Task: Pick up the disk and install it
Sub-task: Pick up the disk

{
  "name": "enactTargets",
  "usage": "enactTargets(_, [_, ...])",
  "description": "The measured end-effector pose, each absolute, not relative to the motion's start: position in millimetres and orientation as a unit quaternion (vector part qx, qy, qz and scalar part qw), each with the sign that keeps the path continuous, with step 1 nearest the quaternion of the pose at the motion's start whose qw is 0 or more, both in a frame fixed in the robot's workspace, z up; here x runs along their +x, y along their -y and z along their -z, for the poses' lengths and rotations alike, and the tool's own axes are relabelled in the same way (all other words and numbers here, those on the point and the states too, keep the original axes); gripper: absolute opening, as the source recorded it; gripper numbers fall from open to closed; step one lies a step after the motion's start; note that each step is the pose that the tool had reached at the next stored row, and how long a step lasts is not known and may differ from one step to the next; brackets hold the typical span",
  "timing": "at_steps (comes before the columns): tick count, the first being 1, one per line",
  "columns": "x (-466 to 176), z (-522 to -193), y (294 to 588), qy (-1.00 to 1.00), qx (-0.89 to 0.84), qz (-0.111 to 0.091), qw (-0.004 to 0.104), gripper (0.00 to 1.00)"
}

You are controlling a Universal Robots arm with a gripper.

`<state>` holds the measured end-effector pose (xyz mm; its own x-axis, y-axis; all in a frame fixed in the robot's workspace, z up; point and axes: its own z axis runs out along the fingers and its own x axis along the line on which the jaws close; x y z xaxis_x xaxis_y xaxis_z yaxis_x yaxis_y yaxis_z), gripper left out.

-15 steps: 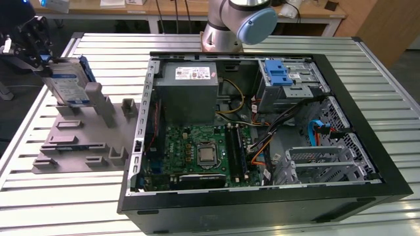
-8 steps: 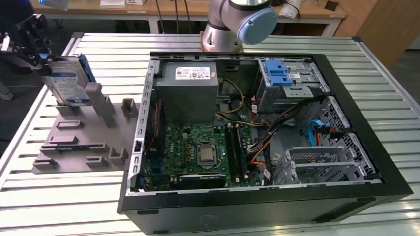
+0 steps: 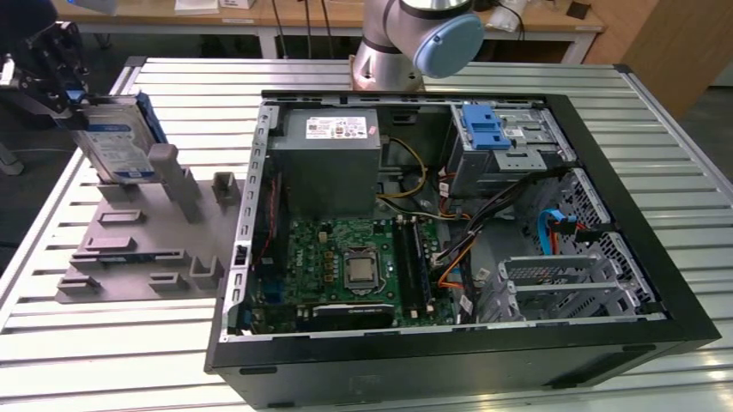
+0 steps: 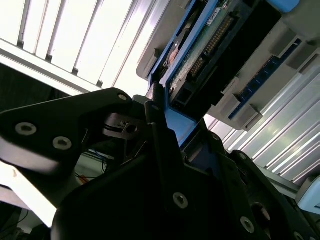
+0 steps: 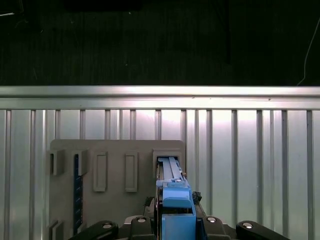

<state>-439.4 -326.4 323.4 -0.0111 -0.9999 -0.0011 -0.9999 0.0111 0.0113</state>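
Observation:
The disk [image 3: 115, 142] is a silver-grey drive with a blue-and-white label and a blue frame. It stands on edge, tilted, over the far end of the grey holder block [image 3: 137, 249] at the exterior view's left. My gripper [image 3: 69, 93] reaches in from the exterior view's upper left and is shut on the disk's upper end. In the first wrist view the disk's blue edge [image 5: 175, 197] sits between the gripper [image 5: 175, 222] fingers, above an open slot in the block [image 5: 115, 150]. The second wrist view shows the disk's connector side [image 4: 200, 55] held in the gripper [image 4: 167, 117].
An open computer case [image 3: 624, 163] lies on the slatted metal table [image 3: 92, 360], to the exterior view's right of the block. Inside are a grey box with a white sticker [image 3: 332, 159], a green board [image 3: 355, 257], and a silver cage with a blue latch [image 3: 493, 129]. The arm's base [image 3: 401, 43] stands behind the case.

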Motion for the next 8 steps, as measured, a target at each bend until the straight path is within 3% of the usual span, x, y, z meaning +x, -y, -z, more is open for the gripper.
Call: enactTargets(8, [-439.4,-327.5,326.4,0.711,0.703,0.004,0.004,0.36])
